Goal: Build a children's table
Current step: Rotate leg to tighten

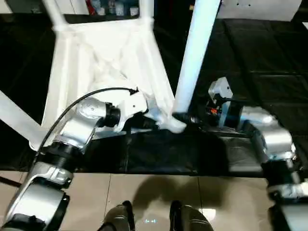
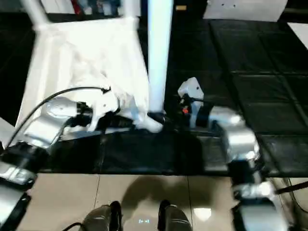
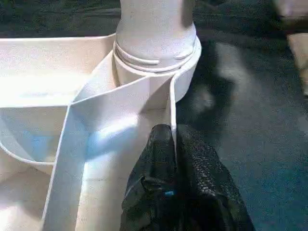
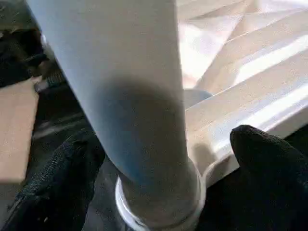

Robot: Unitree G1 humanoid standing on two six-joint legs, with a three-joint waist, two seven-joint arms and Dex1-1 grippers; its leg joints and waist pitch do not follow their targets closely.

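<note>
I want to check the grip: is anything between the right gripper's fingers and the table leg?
Nothing visible. The right gripper has its fingers open on both sides of the leg, above the corner socket.

Black mat (image 1: 250, 57) covers the work table, laid in square tiles with visible seams. Nearest strip of the mat looks like a darker glossy sheet (image 1: 159, 154), wrinkled, ending in a straight edge. Past that edge: beige floor tiles (image 1: 231, 197) with thin grout lines and glare spots. White cabinet (image 1: 260, 8) at the far side, just its lower edge showing, a small yellowish tag beside it. Far back, a shelf with red and blue items (image 1: 113, 7), too blurred to identify. Thin dark cable (image 2: 291, 190) lies on the beige tiles off to the right. Tan floor tiling past the mat's edge in the right wrist view.
</note>
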